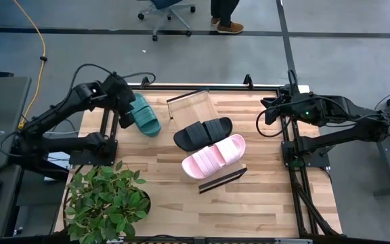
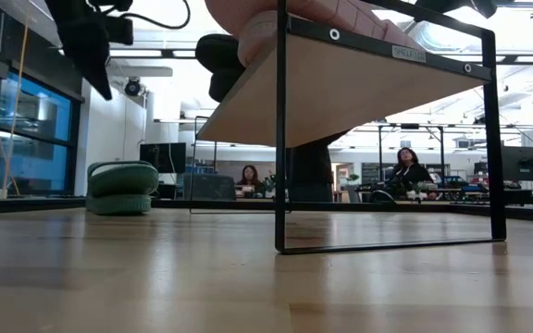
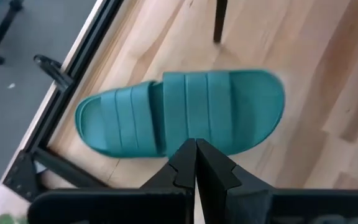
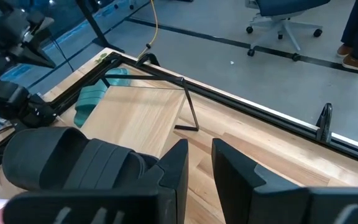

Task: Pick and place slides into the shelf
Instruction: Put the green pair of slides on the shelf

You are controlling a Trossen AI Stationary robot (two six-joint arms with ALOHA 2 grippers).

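Note:
The dark green slide [image 1: 144, 114] [image 3: 179, 112] lies sole down on the tabletop at the far left. My left gripper [image 1: 124, 102] [image 3: 196, 148] hangs shut above it, pointing steeply down and clear of it; the low view shows the gripper [image 2: 91, 55] high over the green slide [image 2: 121, 188]. The black slide [image 1: 203, 132] and the pale pink slide [image 1: 214, 157] lie side by side on the shelf [image 1: 193, 107], which stands slantwise mid-table on black end rails [image 2: 387, 139]. My right gripper [image 4: 199, 162] [image 1: 266, 107] waits open at the far right, nothing between its fingers.
A potted plant [image 1: 107, 200] fills the near left corner. Black frame bars [image 1: 286, 146] run along the table's sides and far edge. Bare wood lies between the shelf and the right edge. An office chair [image 1: 168, 10] and a person's feet [image 1: 227, 26] are beyond the far edge.

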